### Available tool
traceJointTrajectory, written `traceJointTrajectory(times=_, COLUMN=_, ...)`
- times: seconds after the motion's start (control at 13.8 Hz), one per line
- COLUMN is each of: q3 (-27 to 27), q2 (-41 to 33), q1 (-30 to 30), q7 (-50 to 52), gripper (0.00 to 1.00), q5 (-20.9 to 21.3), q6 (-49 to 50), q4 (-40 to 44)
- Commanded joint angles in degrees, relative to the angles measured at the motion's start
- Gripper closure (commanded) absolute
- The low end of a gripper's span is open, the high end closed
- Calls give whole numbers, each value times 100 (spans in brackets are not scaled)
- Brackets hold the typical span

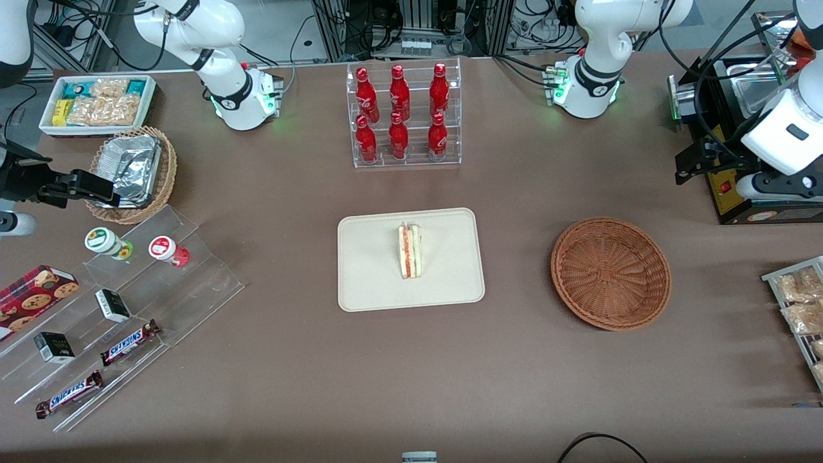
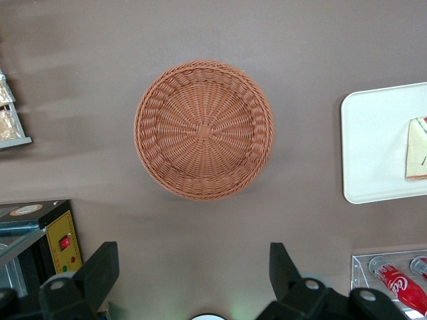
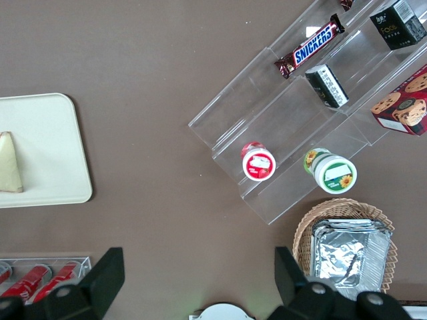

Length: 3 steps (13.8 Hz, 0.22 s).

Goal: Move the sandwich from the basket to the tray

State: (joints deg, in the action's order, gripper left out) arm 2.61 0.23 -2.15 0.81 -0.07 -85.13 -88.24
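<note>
The sandwich [image 1: 410, 251] stands on its edge on the cream tray [image 1: 373, 283], its red, orange and green layers facing up; it also shows as a pale wedge [image 2: 417, 157] on the tray [image 2: 373, 147]. The reddish-brown wicker basket [image 1: 611, 273] sits beside the tray toward the working arm's end and holds nothing [image 2: 203, 130]. My gripper [image 1: 687, 167] hangs high above the table, farther from the front camera than the basket, next to a black appliance. Its fingers [image 2: 100, 267] are spread wide apart and hold nothing, so the gripper [image 2: 192, 273] is open.
A clear rack of red bottles [image 1: 405, 116] stands farther back than the tray. A black appliance [image 1: 739, 128] and a rack of snack packets [image 1: 800, 302] flank the basket. A stepped acrylic shelf [image 1: 128, 302], a tan basket of foil trays [image 1: 132, 170] and a white bin [image 1: 96, 103] lie toward the parked arm's end.
</note>
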Motion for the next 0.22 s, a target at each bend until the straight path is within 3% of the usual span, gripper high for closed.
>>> traceJointTrajectory(times=0.0, q3=-121, q2=-23, q1=-66, q7=-37, gripper=1, q5=77, q6=102, q4=96)
traceJointTrajectory(times=0.14, q3=-147, q2=-5, q1=-75, q7=6, gripper=1, q5=94, q6=146, q4=210)
